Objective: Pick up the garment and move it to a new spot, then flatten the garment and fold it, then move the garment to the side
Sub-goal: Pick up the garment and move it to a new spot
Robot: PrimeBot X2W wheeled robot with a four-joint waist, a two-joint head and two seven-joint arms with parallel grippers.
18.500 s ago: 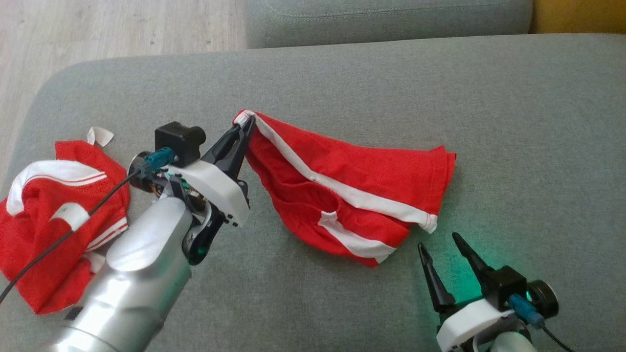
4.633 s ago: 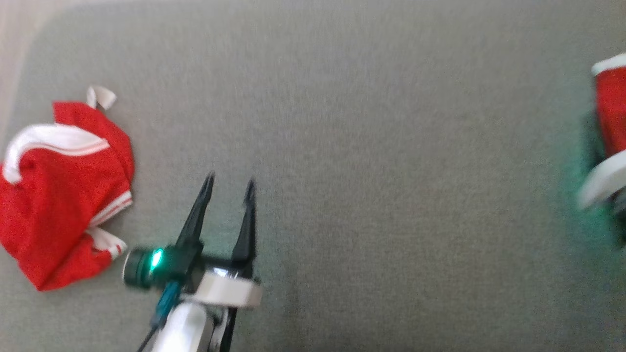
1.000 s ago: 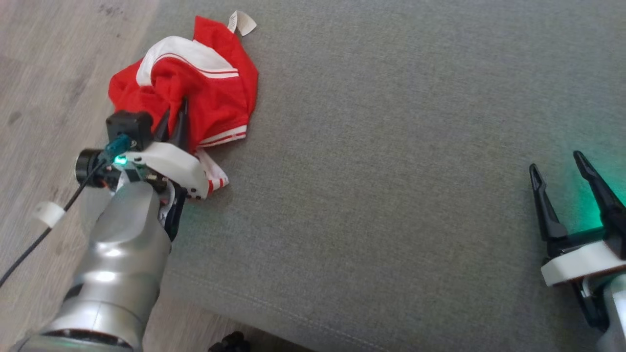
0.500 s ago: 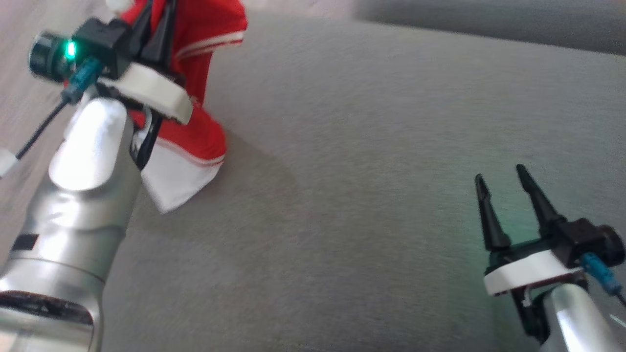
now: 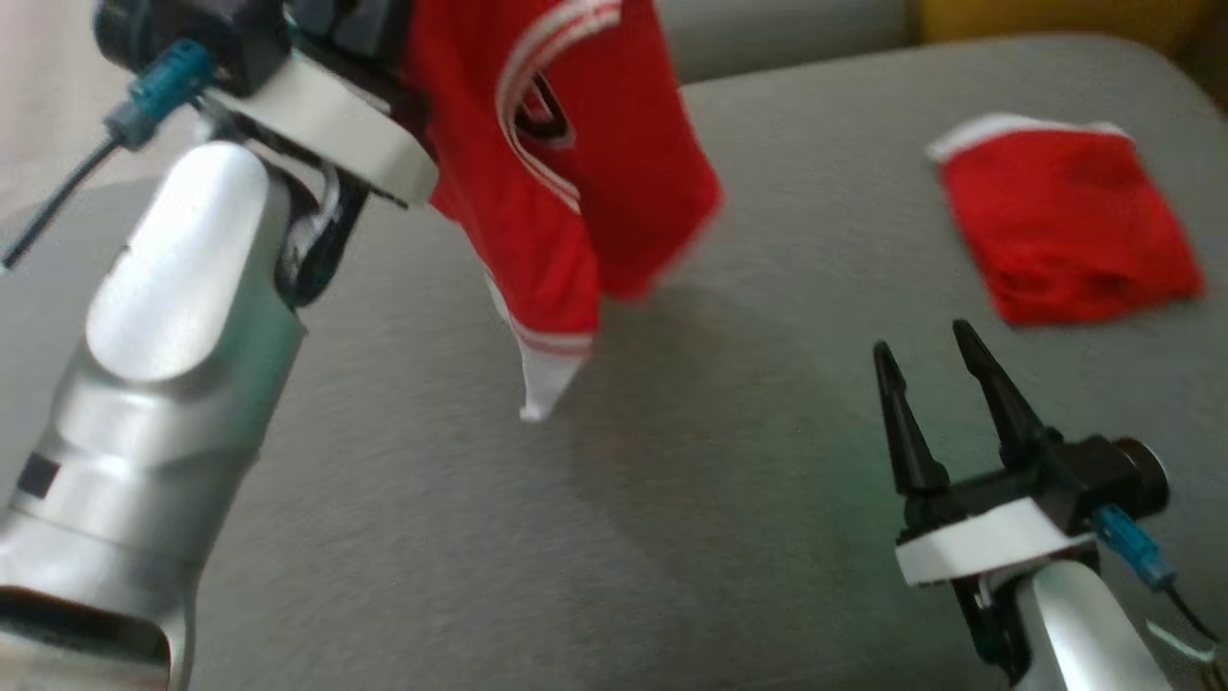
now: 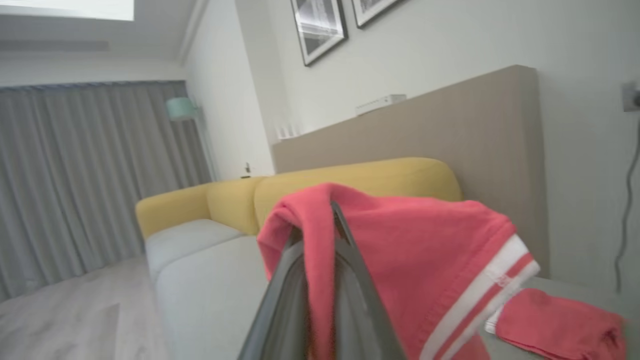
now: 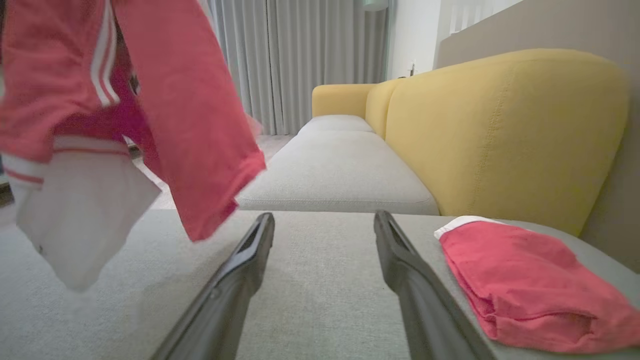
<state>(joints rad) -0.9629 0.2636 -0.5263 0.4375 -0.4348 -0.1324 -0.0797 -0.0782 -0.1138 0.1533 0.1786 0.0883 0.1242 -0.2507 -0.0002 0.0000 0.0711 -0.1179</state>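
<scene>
The left gripper (image 6: 315, 225) is pinched tight on a bunched fold of the garment (image 5: 576, 144) and holds it up over the left part of the grey cushion (image 5: 672, 557). In the left wrist view the red cloth drapes over both fingers. The jersey hangs in loose folds with striped trim and part of a dark outlined letter showing. Its lowest white corner comes close to the cushion surface, though motion blur hides whether it touches. The right gripper (image 5: 921, 344) has its fingers spread wide and holds nothing. It sits low over the near right of the cushion. A folded red piece with a white edge (image 5: 1065, 226) lies flat near the cushion's far right rim, just before the yellow backrest (image 7: 500, 130). Between the hanging jersey and that folded piece runs a broad bare stretch of cushion, reaching back to the far edge where a second grey seat (image 7: 340, 175) begins.
</scene>
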